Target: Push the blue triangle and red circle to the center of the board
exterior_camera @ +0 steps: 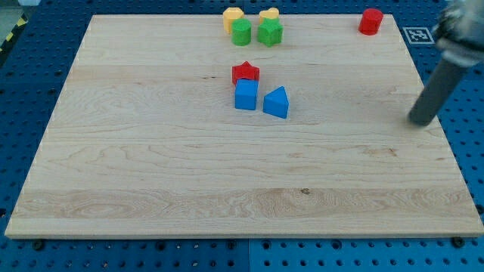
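- The blue triangle [277, 102] lies a little toward 12 o'clock of the board's [151, 151] middle, just beside the blue cube [246, 95], at the cube's 3 o'clock. A narrow gap seems to separate them, but I cannot say for sure that they do not touch.
- Judgement: the triangle is close enough to the middle that its half of the task looks nearly or fully met.
- The red star [245, 72] sits at the cube's 12 o'clock, touching it or nearly so.
- The red circle [370, 20] stands at the board's far 1 o'clock corner, well apart from the middle. Judgement: this block is not yet dealt with.
- The end effector is a plain dark rod with nothing to spread or pinch. My tip [420, 121] is moving fast near the board's 3 o'clock edge, well apart from every block. The red circle lies toward its 11 o'clock.
- Judgement: to drive the circle toward the middle, the tip would need to get round to the circle's far side, near the corner.
- At the 12 o'clock edge sits a tight cluster: an orange block [233, 17], a yellow block [268, 15], a green round block [241, 32] and a green star-like block [270, 32].
- No readable writing. A black-and-white square marker [417, 34] lies on the blue perforated desk [30, 98] beyond the 1 o'clock corner.
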